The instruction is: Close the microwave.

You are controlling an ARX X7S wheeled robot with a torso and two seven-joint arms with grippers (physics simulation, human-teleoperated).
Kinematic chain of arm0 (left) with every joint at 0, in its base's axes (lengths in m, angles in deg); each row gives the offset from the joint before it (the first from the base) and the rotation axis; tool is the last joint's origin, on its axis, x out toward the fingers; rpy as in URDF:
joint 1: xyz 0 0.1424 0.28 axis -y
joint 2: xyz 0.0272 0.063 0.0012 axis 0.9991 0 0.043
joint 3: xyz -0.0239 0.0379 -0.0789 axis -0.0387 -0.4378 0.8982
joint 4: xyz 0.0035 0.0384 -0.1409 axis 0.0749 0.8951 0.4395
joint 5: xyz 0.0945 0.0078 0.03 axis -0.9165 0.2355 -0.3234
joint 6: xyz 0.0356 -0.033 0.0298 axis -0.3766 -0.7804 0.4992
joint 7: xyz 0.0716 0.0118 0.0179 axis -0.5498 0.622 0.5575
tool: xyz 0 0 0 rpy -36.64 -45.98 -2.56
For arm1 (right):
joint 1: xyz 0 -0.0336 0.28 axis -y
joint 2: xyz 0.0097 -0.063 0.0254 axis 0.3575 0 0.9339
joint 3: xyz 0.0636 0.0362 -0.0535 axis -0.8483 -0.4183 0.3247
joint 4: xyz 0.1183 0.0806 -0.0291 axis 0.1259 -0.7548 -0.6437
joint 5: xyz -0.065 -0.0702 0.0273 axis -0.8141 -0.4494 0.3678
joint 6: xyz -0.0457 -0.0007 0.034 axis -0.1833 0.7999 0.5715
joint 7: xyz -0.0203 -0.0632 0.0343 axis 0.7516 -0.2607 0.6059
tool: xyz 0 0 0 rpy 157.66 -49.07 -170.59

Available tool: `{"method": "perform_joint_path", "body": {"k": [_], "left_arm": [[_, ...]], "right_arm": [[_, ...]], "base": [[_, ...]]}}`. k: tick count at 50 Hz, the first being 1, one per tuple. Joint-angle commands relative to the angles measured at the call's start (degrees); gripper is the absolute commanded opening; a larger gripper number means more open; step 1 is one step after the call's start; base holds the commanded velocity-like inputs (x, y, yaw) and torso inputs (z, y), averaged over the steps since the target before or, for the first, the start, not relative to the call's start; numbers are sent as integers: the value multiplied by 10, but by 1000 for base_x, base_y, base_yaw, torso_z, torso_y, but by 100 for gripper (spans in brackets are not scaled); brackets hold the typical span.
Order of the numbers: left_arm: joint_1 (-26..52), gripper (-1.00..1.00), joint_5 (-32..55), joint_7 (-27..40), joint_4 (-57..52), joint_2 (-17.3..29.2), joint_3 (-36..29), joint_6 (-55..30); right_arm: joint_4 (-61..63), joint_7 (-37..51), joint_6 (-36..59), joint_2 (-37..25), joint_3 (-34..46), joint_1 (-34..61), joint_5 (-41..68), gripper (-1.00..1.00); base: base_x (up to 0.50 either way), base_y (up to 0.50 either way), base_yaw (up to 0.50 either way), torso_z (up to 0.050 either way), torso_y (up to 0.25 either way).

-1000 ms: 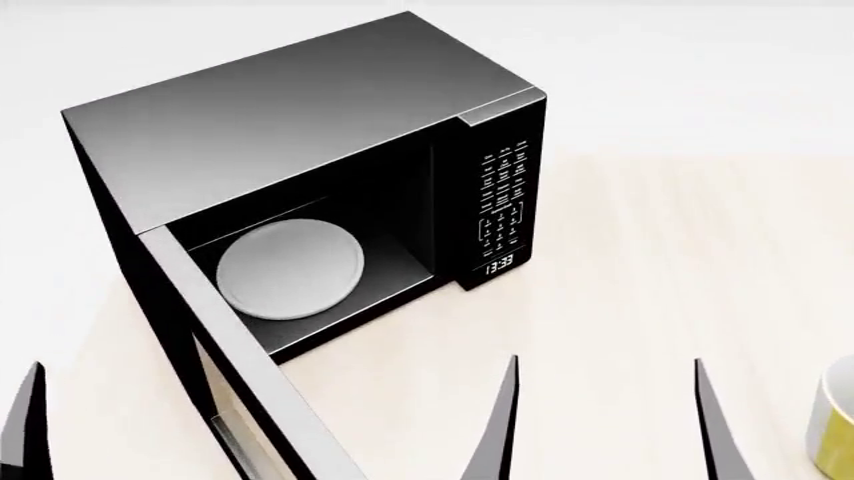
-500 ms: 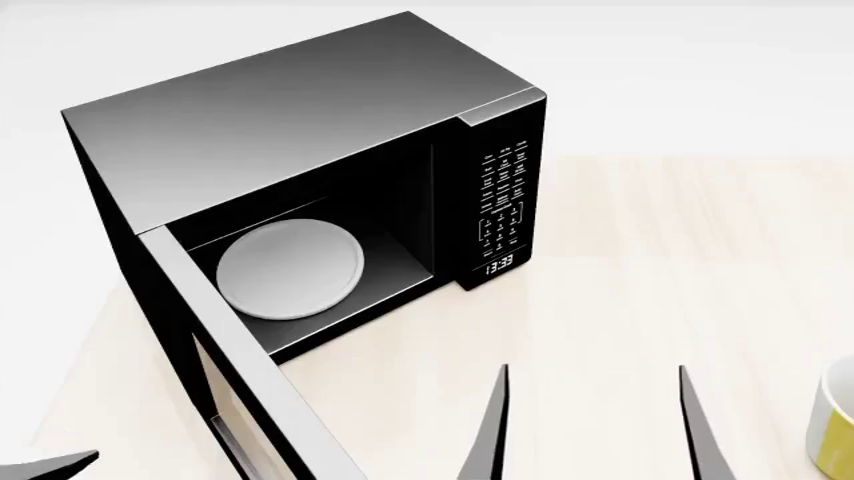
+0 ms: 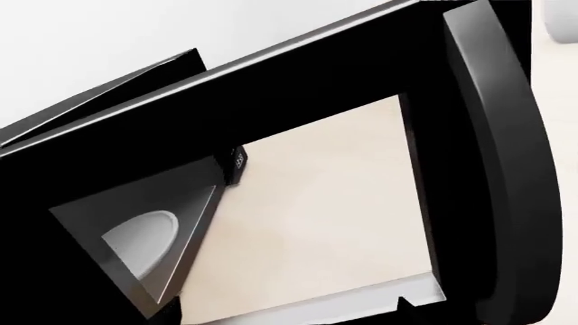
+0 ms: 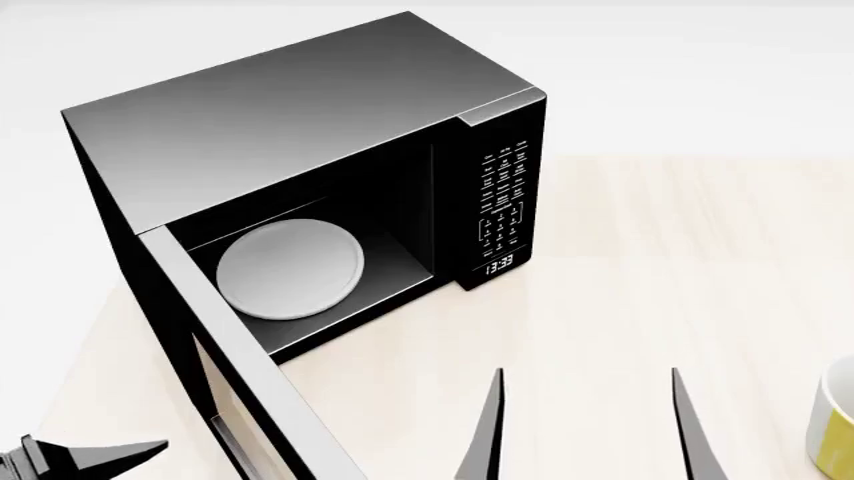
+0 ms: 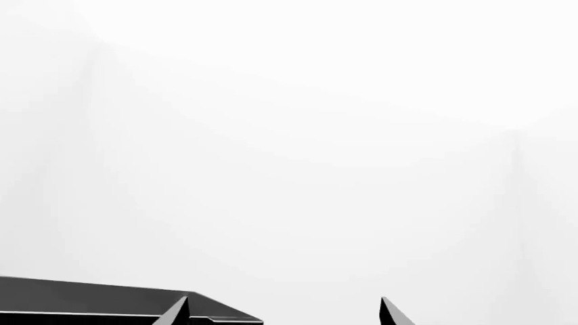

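Observation:
The black microwave [image 4: 307, 110] stands on the table at the back left. Its door [image 4: 220, 340] is swung wide open toward me. The white turntable plate [image 4: 288, 270] lies inside, and the keypad panel [image 4: 503, 200] with the clock is on its right. My left gripper [image 3: 286, 308] is open and empty, just outside the door. In the left wrist view I look through the door window [image 3: 325, 203] and see the door handle [image 3: 501, 176] beside it. One left finger [image 4: 100, 457] shows in the head view, left of the door. My right gripper [image 4: 587, 430] is open and empty, in front of the microwave.
A yellow mug [image 4: 837, 420] with a white inside stands at the right edge of the light wooden table [image 4: 667, 280]. The right wrist view shows the microwave top [image 5: 81, 298] low down, under a blank white background.
My left gripper has moved right along the bottom edge toward the outer side of the open door. My right gripper has shifted slightly left and down. The door has not moved.

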Motion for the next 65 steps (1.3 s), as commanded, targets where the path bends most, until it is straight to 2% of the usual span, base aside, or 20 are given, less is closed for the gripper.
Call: {"method": "perform_joint_path", "body": {"k": [1, 25, 65], "left_arm": [[41, 100, -20, -17, 52, -40, -34, 19], [82, 100, -50, -21, 152, -107, -66, 83], [137, 100, -84, 51, 259, -185, -56, 143]], "right_arm": [[-2, 3, -1, -3, 4, -1, 1, 100], [-10, 8, -2, -9, 11, 2, 6, 100], [-14, 17, 0, -18, 22, 3, 7, 100]], "base": [[0, 0, 0, 0, 0], [0, 0, 0, 0, 0], [0, 0, 0, 0, 0]]}}
